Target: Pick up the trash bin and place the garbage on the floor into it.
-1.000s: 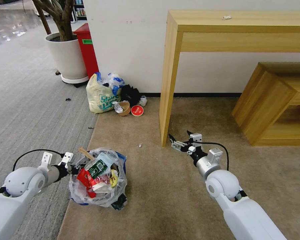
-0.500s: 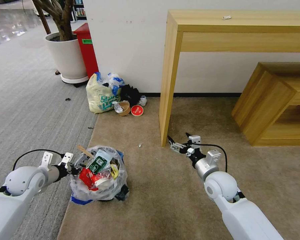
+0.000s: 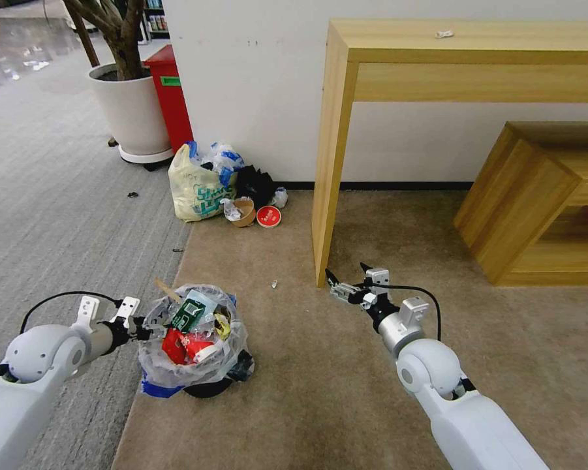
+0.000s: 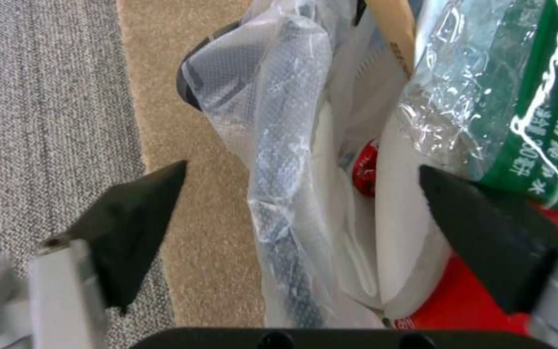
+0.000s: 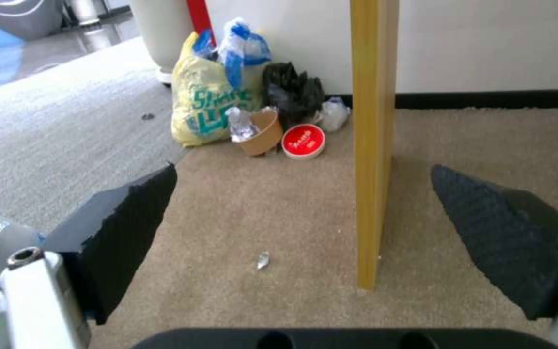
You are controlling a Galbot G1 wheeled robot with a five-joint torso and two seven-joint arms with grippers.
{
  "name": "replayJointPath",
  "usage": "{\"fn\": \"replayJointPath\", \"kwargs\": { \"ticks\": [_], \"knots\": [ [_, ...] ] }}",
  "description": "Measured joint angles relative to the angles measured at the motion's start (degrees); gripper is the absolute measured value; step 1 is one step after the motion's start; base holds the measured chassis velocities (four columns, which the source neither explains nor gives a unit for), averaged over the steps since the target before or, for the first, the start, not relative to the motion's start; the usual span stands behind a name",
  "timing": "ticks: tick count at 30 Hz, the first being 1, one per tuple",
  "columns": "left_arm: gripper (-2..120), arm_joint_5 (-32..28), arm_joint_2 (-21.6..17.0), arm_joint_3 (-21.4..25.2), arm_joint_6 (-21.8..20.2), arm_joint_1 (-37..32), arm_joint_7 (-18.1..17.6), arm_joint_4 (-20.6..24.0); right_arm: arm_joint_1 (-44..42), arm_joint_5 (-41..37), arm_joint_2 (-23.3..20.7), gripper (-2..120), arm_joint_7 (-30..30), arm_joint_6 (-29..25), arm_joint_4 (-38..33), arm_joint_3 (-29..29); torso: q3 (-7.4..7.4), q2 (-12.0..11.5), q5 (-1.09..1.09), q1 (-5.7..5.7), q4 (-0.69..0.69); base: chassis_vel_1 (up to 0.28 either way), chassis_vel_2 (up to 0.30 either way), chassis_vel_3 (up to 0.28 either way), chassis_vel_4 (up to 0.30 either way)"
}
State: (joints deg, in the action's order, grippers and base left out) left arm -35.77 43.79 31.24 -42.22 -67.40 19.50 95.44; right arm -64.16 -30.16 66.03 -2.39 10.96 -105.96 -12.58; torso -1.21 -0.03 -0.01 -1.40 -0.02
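The left gripper [image 3: 145, 330] sits at the near-left rim of the trash bin [image 3: 205, 385], its two dark fingers [image 4: 133, 218] spread wide and released; in the left wrist view one finger lies outside the bin over the floor [image 3: 320, 391] and the other [image 4: 486, 228] over the contents, with the crinkly clear plastic liner [image 4: 286, 160] standing between them, untouched by either pad. The bin stands on the beige carpet just beside its border with the grey ribbed carpet [image 3: 52, 228], directly to the right of the left gripper. It is filled with garbage [image 3: 192, 329]: a green printed packet [image 4: 537, 121], red wrappers [image 3: 176, 346], white pieces and a wooden stick [image 3: 168, 290] leaning out on the far side. The right gripper [image 3: 342, 282] hovers low over the carpet, well apart from the bin, its jaws likewise open and holding nothing. Just ahead of it stands the leg of a light wooden table [image 5: 373, 145]; a small scrap of litter [image 5: 263, 261] lies on the carpet ahead of it toward the bin's side. Farther beyond, against the wall, a yellowish printed bag [image 5: 205, 109], a brown cup [image 5: 259, 133] and a red lid [image 5: 303, 141] cluster together.
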Motion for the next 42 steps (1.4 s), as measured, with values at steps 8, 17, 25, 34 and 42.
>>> {"fn": "replayJointPath", "kwargs": {
  "ticks": [8, 17, 25, 34, 42],
  "knots": [
    [100, -2.3, -0.3, 1.6, 0.0, -0.1, 0.4, 0.0, -0.3, 0.2, 0.4, 100, -0.1, -0.2, 0.0, 0.2, 0.0, 0.0, 0.0, 0.0, 0.0, 0.0, 0.0, 0.0, 0.0],
    [100, -4.1, -0.2, 4.1, 0.0, -0.4, 0.6, 0.4, -0.2, 0.2, 0.5, 100, -0.2, -0.2, 0.0, 0.2, 0.0, 0.0, 0.0, 0.0, 0.0, 0.0, 0.0, 0.0, 0.0],
    [100, -5.2, -0.5, 6.2, 0.0, -0.7, 1.2, 1.0, -0.5, -0.1, 0.3, 100, -0.3, -0.1, -0.5, -0.4, 0.0, 0.0, 0.0, 0.0, -0.01, 0.0, 0.0, 0.0, 0.0],
    [100, -8.5, 1.5, 11.6, 0.3, -1.8, -5.9, 3.6, -1.8, 0.0, 0.4, 100, -1.2, 0.2, -2.5, -2.4, 0.01, 0.0, 0.01, 0.0, 0.0, 0.0, 0.0, 0.0, 0.0],
    [100, -9.4, 10.1, 11.4, 23.6, -4.4, -23.6, 8.2, -7.3, 1.8, 2.1, 100, -3.6, 1.2, -8.2, -8.5, 0.01, 0.0, 0.01, 0.0, -0.04, 0.0, 0.0, 0.0, 0.0]
  ]
}}
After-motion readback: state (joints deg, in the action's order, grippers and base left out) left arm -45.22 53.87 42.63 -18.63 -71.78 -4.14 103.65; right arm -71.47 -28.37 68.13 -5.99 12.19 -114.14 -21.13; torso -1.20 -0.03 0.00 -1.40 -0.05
